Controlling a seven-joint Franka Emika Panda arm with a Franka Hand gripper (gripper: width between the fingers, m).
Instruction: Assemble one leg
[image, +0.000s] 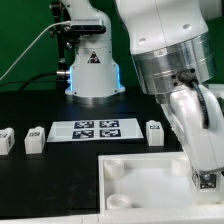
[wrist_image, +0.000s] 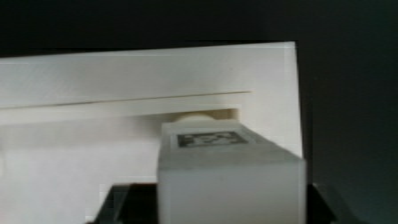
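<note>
My gripper (wrist_image: 228, 205) is shut on a white leg (wrist_image: 217, 165). Its dark fingers (wrist_image: 135, 203) press on the leg's two sides. The leg's black-and-white tag (wrist_image: 210, 138) faces the wrist camera. The leg's far end sits at a round corner socket (wrist_image: 185, 121) of the large white panel (wrist_image: 89, 130); I cannot tell whether it is seated. In the exterior view the gripper (image: 206, 182) hangs over the right side of the panel (image: 140, 185), and the arm hides most of the leg.
Two loose legs (image: 36, 137) (image: 5, 141) stand at the exterior view's left, and another leg (image: 153, 131) stands right of the marker board (image: 95, 128). The robot base (image: 92, 70) is behind. The panel has another round socket (image: 116, 170) at its near left corner.
</note>
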